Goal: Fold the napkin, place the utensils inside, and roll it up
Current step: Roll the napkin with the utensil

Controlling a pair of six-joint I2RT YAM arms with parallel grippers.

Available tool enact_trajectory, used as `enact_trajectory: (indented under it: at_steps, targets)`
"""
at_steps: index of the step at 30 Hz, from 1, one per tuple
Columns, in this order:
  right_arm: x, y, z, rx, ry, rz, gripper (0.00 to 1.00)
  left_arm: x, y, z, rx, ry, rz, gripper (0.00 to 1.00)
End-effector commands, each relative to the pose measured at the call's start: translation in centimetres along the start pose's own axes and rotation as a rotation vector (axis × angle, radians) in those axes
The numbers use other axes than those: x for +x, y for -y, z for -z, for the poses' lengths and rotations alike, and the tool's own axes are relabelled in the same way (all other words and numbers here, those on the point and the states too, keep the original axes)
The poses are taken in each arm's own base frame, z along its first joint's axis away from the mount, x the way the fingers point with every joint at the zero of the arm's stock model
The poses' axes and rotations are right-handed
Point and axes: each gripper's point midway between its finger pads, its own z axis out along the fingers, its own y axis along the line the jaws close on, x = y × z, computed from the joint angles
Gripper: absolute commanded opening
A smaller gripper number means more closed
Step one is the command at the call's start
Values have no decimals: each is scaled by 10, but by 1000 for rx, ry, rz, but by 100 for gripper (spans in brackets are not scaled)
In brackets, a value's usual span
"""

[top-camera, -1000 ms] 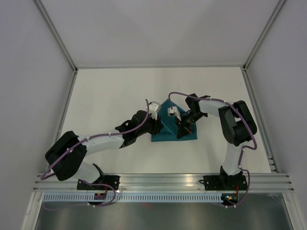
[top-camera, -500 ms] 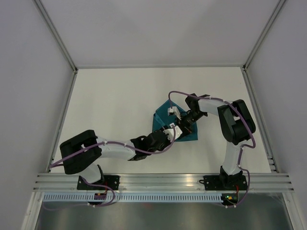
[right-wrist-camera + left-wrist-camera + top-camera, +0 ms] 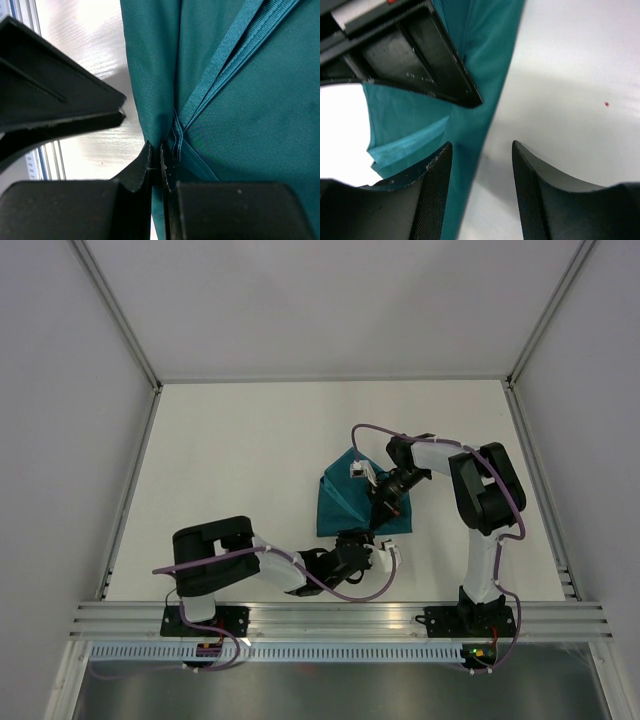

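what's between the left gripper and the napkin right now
Nothing visible. The left gripper is open right at the napkin's near edge, one finger over the cloth and the other over bare table. The right gripper, shut on a fold of the napkin, sits just beyond it.

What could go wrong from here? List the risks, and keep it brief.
1. The right gripper is shut on only a thin fold at the edge of the napkin. A pull could slip off the cloth or drag the fold apart.
2. The left gripper is open astride the napkin's border on the table, close beside the right gripper. If it closes in, the two could knock together or bunch the cloth.
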Motion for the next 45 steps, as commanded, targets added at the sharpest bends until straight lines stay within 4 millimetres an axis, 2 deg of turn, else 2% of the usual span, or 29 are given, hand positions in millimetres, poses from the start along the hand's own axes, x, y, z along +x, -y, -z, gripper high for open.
enact_trajectory:
  at_steps: [1,5,14,17,21,23,28,30,31,33,34,35,37,40,42,44,45]
  targets:
    - [23,27,-6,60,-83,27,8,-10,-8,-12,-62,26,-127,57]
    - [26,29,-6,52,-84,13,7,-5,-2,-20,-36,15,-169,57]
    - [31,33,-5,28,-96,-10,7,28,17,-25,108,-89,-230,52]
    - [31,34,-5,27,-97,-11,7,36,20,-27,169,-126,-213,46]
    - [32,35,-6,18,-100,-17,7,44,25,-29,228,-167,-209,31]
    - [32,36,-6,12,-103,-21,7,48,29,-30,258,-183,-202,28]
    - [30,36,-6,2,-99,-22,8,54,35,-32,316,-229,-167,11]
    - [28,37,-5,7,-94,-21,12,56,38,-31,353,-254,-136,3]
    - [26,37,-3,15,-90,-18,21,55,39,-31,362,-258,-125,2]
    - [22,38,1,29,-74,-17,32,52,40,-29,392,-267,-89,2]
    - [17,39,6,45,-63,-9,44,51,39,-29,398,-271,-68,2]
    - [13,40,9,60,-52,0,48,45,39,-29,417,-260,-47,2]
    - [1,40,20,89,-19,10,56,45,38,-27,438,-273,-2,2]
    - [-16,43,37,143,32,5,62,41,39,-22,477,-281,38,2]
    - [-25,51,48,196,71,2,64,38,37,-22,493,-280,74,2]
    - [-38,56,68,265,126,-6,64,38,36,-21,511,-290,102,2]
    - [-38,60,71,283,137,-27,65,35,36,-21,527,-286,114,2]
